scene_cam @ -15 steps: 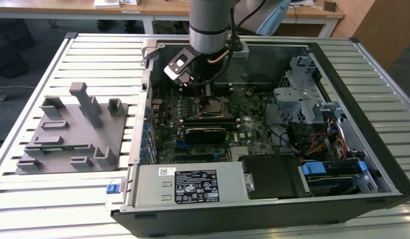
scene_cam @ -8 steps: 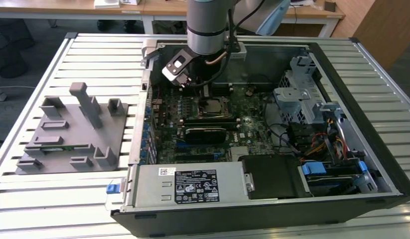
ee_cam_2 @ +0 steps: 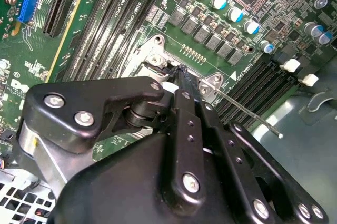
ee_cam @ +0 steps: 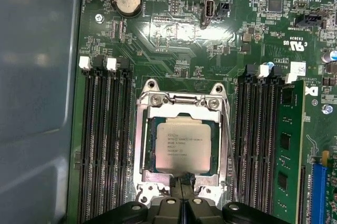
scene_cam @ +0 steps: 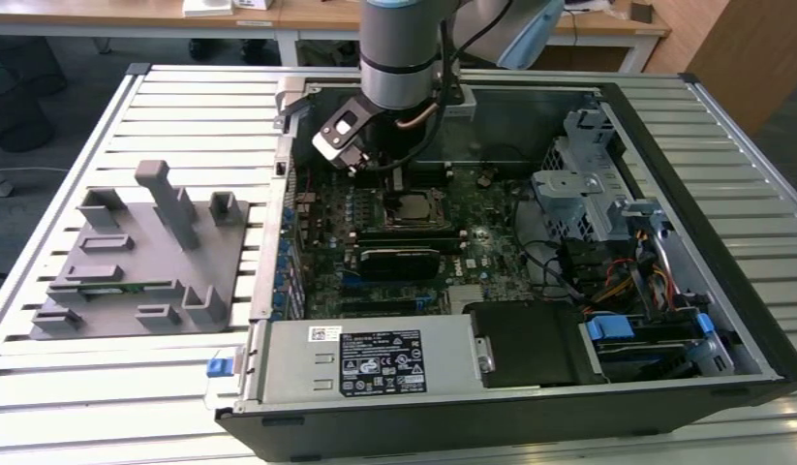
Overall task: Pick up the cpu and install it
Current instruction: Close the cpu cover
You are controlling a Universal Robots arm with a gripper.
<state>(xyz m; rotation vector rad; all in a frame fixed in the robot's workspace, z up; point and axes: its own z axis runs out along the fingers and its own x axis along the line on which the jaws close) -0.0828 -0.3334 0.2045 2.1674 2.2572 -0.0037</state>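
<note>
Gripper (ee_cam: 182,181) closed, tips pressed together, nothing held. Tips sat at edge of cpu (ee_cam: 181,145), probably nudging or checking seat rather than carrying. Cpu lay flat inside socket frame (ee_cam: 141,145), metal top up, square to frame, so placement looked done. Thin retention lever (ee_cam_2: 247,113) stood free beside socket, apparently unlatched. Memory stick (ee_cam: 290,145) stayed slotted nearby, apart from tips.

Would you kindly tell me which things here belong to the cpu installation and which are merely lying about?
Job in hand:
cpu
metal socket frame around it
pincer, shut, at the frame's edge

Lying about:
green memory stick in a slot
round battery
grey fixture plate beside the case
</note>
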